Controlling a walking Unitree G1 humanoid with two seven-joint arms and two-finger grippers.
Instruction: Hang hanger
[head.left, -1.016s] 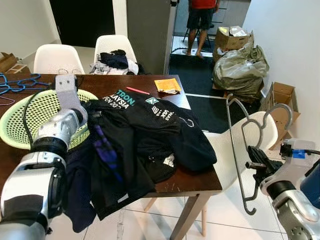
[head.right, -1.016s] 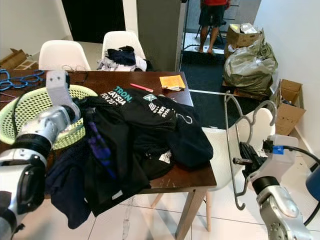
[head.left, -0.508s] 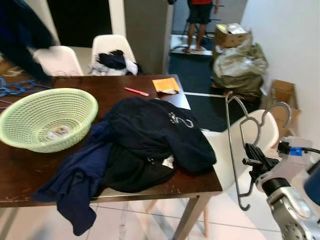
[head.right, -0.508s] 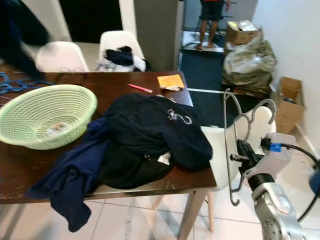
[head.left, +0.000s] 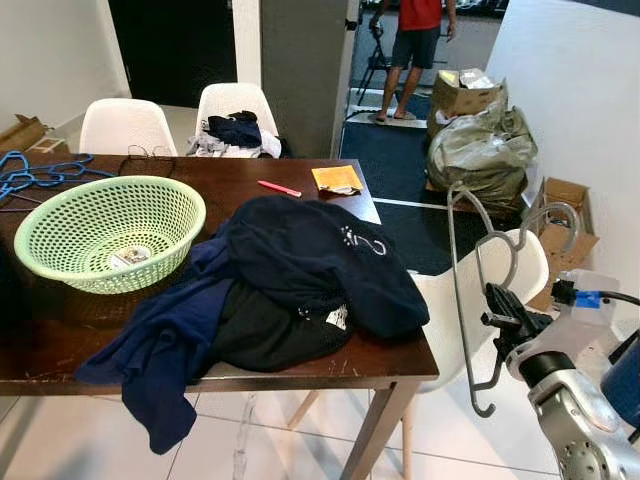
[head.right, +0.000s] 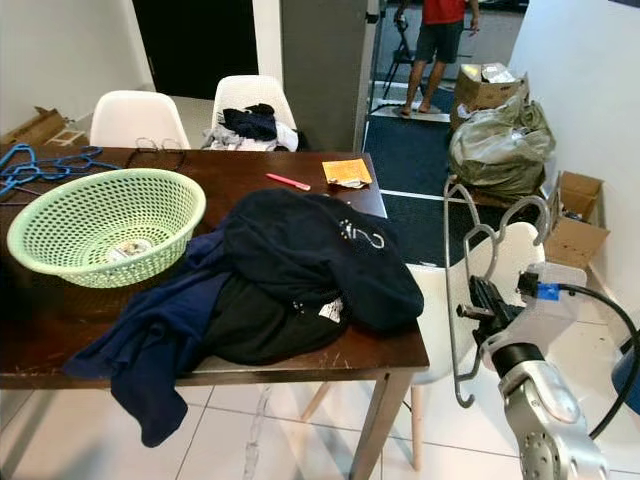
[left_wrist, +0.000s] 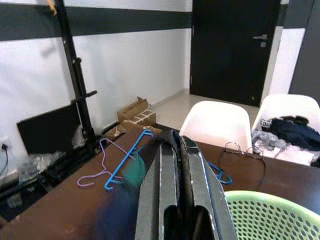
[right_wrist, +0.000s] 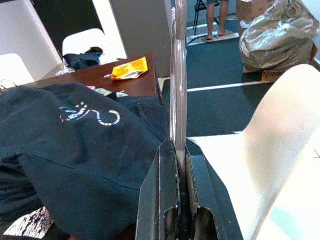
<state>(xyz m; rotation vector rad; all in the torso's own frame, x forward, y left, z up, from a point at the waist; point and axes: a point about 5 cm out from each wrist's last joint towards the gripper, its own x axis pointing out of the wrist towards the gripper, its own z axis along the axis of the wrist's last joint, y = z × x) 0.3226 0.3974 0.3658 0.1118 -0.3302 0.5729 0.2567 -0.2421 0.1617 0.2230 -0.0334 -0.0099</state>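
Observation:
My right gripper (head.left: 502, 322) is shut on a grey wire hanger (head.left: 458, 290) and holds it upright in the air past the table's right end, its hook at the upper right. In the right wrist view the hanger's (right_wrist: 178, 75) wire rises from between the closed fingers (right_wrist: 165, 170). In the left wrist view my left gripper (left_wrist: 178, 145) is shut with a strip of dark cloth pinched between its fingers, above the table's far left end. A heap of dark clothes (head.left: 300, 270) lies on the brown table (head.left: 300, 180).
A green mesh basket (head.left: 110, 230) sits on the table's left half, blue hangers (left_wrist: 127, 160) beyond it. A white chair (head.left: 455, 300) stands right beside the held hanger. Bags and boxes (head.left: 480, 140) line the right wall; a person (head.left: 420, 40) stands in the far doorway.
My left arm has lifted the black printed shirt off the heap and away to the left, out of the eye views. The right gripper holds the hanger in much the same place.

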